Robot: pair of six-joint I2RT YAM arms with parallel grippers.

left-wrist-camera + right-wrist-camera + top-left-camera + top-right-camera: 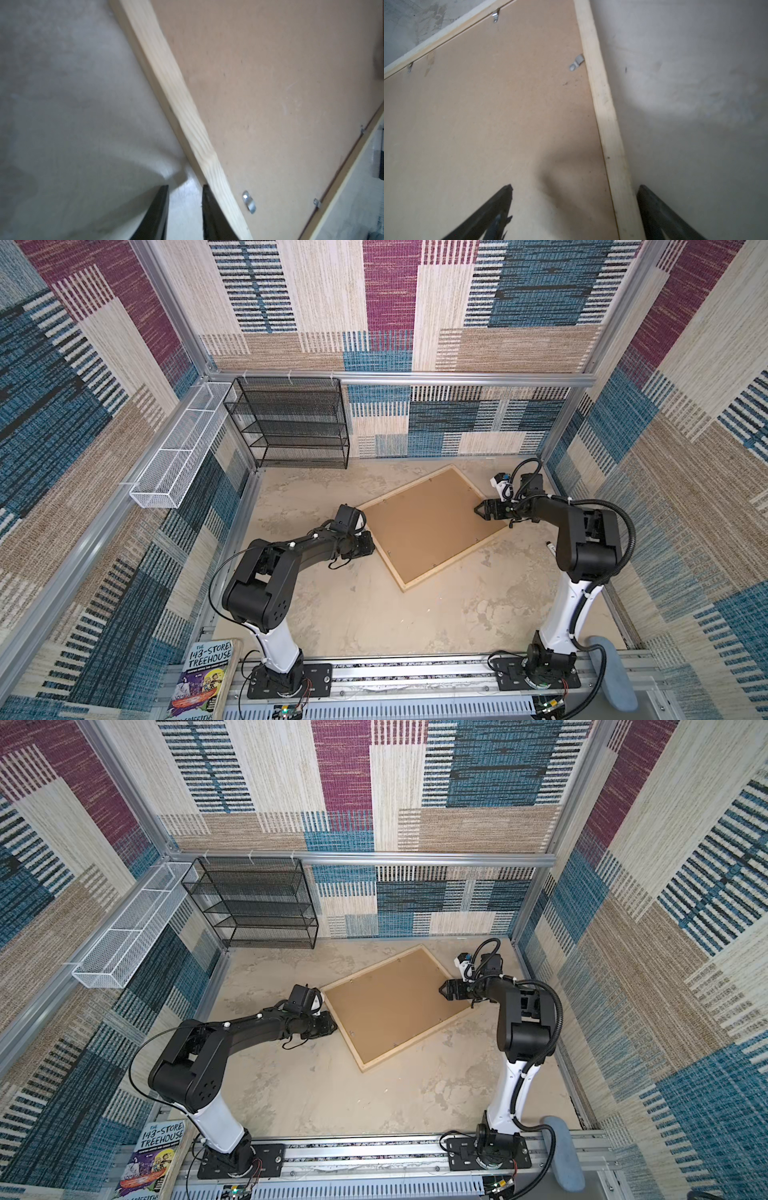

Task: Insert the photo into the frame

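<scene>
The left gripper [185, 187] stands narrowly parted with only bare table [72, 124] between its fingers. One finger sits right against the outer side of the frame [182, 93], at its left rail. The right gripper [575, 187] is spread wide and holds nothing. It straddles the right rail, with one finger above the brown backing board [477, 114] and the other outside it.

The frame lies face down and skewed at mid-table, between the two arms. The photo shows in no view, and whether it lies under the board I cannot tell.

Metal tabs [249, 201] seem to pin the board, so prying at it now would likely drag the whole frame. A sideways nudge from the left finger could slide the frame rightward. If the right gripper closes on one rail alone, the frame may tip.
</scene>
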